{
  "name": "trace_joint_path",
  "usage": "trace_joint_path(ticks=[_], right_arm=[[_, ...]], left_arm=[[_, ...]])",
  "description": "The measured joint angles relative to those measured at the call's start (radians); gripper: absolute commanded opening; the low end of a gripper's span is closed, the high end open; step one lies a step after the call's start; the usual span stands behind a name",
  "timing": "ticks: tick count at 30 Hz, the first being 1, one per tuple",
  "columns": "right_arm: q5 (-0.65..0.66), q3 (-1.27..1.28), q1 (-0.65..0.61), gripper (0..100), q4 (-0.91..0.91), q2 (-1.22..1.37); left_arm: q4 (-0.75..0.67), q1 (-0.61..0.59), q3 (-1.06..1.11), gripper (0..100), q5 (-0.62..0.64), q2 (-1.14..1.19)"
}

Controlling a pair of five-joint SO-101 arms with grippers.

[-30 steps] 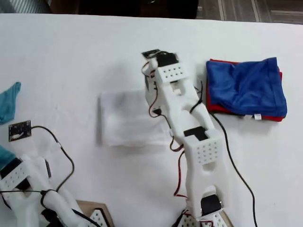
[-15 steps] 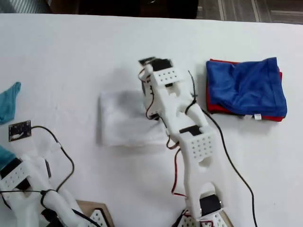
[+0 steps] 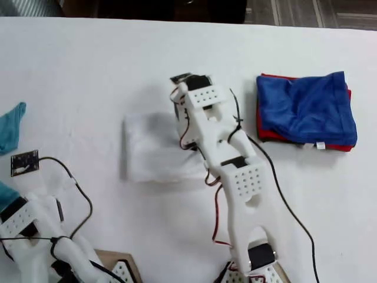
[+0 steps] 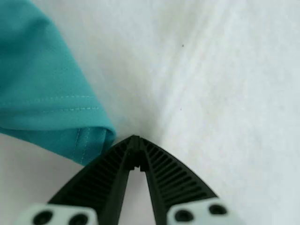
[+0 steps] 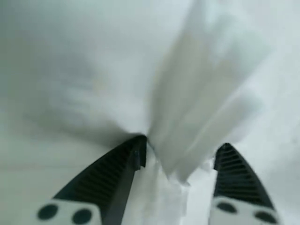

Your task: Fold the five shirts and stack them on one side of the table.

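A folded white shirt (image 3: 150, 147) lies mid-table. My right arm (image 3: 235, 171) stretches over its right edge. In the right wrist view my right gripper (image 5: 183, 157) is open, and the bunched layers of the white shirt (image 5: 201, 93) sit between its two fingers. A blue shirt (image 3: 306, 106) rests folded on a red shirt (image 3: 268, 134) at the right side. A teal shirt (image 3: 10, 127) lies at the table's left edge. My left gripper (image 4: 135, 141) is shut and empty, its tips just beside the hem of the teal shirt (image 4: 42, 79).
The left arm (image 3: 29, 230) sits low at the near left corner with a small black board (image 3: 24, 162) and cable beside it. The table (image 3: 88, 65) is covered in white cloth; its far edge runs along the top.
My right arm has shifted slightly left, further over the white shirt's right edge. The left arm and the shirts at both sides have not moved.
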Motion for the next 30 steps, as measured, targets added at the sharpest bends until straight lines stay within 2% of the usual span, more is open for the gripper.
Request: trace_joint_path(ticks=[2,5,12,17,23,30], right_arm=[[0.008,0.0,-0.005,1.7,0.002,0.0],[0.021,0.0,-0.006,4.1,0.002,0.0],[0.031,0.0,-0.006,2.0,0.002,0.0],[0.097,0.0,-0.003,2.0,0.005,-0.005],[0.176,0.018,0.078,2.0,0.032,-0.089],[0.362,0.02,0.204,2.0,0.06,-0.348]], left_arm=[[0.0,0.0,0.0,3,0.0,0.0],[0.0,0.0,0.0,3,0.0,0.0],[0.0,0.0,0.0,3,0.0,0.0],[0.0,0.0,0.0,3,0.0,0.0],[0.0,0.0,0.0,3,0.0,0.0],[0.0,0.0,0.0,3,0.0,0.0]])
